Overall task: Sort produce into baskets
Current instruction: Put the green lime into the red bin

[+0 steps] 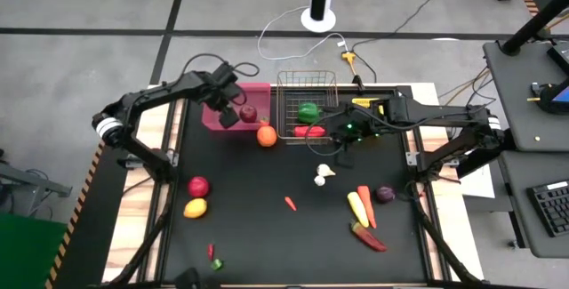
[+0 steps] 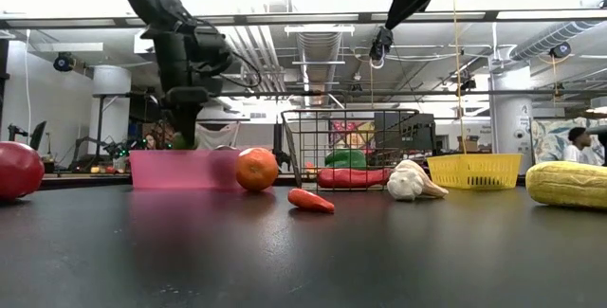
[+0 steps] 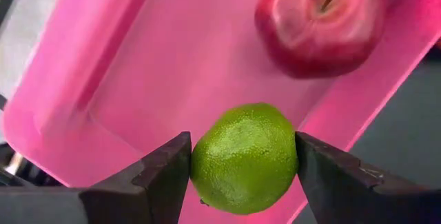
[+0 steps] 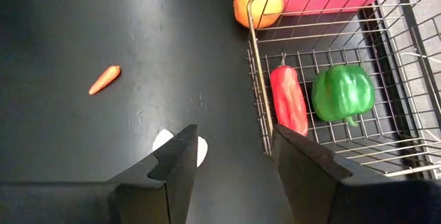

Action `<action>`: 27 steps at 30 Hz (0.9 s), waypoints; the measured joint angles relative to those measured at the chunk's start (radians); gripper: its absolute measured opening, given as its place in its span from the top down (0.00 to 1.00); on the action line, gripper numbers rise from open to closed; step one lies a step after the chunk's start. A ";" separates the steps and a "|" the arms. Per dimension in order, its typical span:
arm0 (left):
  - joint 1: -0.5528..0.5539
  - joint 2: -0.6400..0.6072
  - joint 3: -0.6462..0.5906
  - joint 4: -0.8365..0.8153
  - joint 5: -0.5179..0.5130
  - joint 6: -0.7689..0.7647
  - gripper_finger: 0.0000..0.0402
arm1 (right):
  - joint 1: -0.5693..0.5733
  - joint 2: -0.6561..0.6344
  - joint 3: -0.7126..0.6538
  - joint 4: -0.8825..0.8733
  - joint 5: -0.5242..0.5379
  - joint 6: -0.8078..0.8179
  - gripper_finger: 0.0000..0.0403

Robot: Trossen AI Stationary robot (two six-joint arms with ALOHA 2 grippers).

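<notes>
Left gripper point(image 3: 242, 165) has its fingers clamped on the lime point(image 3: 244, 156) at its widest girth, low in the left wrist frame, hovering over the pink bin point(image 3: 138, 65). It looks light, rigid and slick, so that mid-line pinch suits it. Dimpled, glossy green skin. Right gripper point(image 4: 233, 158) hangs beside the wire basket point(image 4: 258, 79), fingers apart, empty.

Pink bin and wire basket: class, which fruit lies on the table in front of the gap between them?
An orange rests there, before the pink bin and wire basket, in the high view.
</notes>
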 joint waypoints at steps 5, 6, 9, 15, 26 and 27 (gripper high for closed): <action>0.023 0.006 -0.006 0.005 0.000 -0.059 0.43 | 0.000 0.000 0.000 0.002 0.000 0.008 0.56; 0.027 0.007 -0.006 0.005 0.000 -0.077 0.43 | 0.000 0.000 0.000 0.002 0.000 0.009 0.56; 0.040 0.020 -0.006 0.004 0.000 -0.155 0.43 | 0.000 0.000 0.000 0.003 0.000 0.012 0.56; 0.045 0.077 -0.007 0.008 0.000 -0.270 0.43 | 0.000 0.000 0.000 0.003 0.000 0.020 0.56; 0.049 0.149 -0.007 0.058 -0.002 -0.281 0.43 | 0.000 0.000 0.000 0.002 0.000 0.030 0.56; 0.049 0.153 -0.007 0.060 -0.004 -0.281 0.43 | 0.000 0.000 0.000 0.002 0.000 0.030 0.56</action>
